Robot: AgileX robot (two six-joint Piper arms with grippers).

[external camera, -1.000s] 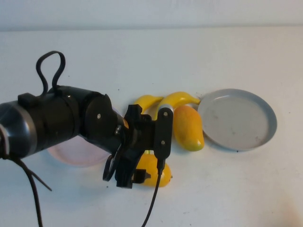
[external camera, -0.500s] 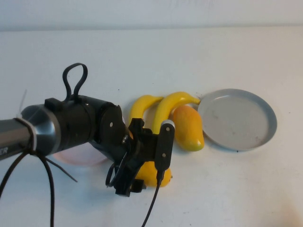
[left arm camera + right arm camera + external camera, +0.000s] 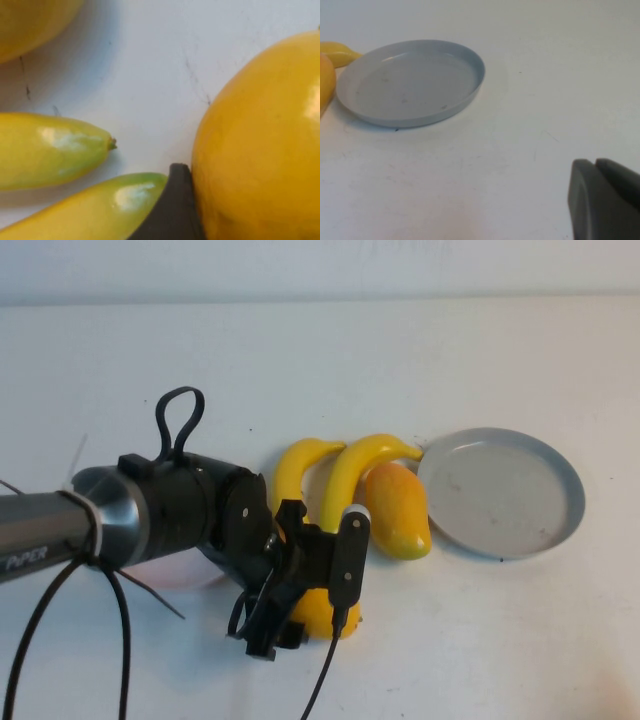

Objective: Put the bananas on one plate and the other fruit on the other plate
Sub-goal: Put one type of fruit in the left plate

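Observation:
My left gripper (image 3: 300,618) is down over the near orange-yellow mango (image 3: 322,612) on the table, jaws spread. In the left wrist view one dark finger (image 3: 172,210) rests against this mango (image 3: 260,150); the other finger is out of view. The two bananas (image 3: 293,468) (image 3: 358,462) lie curved side by side behind it, their greenish tips showing in the left wrist view (image 3: 55,150) (image 3: 100,210). The second mango (image 3: 398,508) lies beside the grey-blue plate (image 3: 500,490). The pink plate (image 3: 180,575) is mostly hidden under my left arm. My right gripper (image 3: 600,200) is shut, over bare table near the grey-blue plate (image 3: 410,82).
The left arm's black body and cables (image 3: 150,520) cover the table's left-middle. The white table (image 3: 480,640) is bare at the front right and at the back.
My left arm has moved forward and down, bringing the gripper lower around the near mango. The fruits and plates have not moved.

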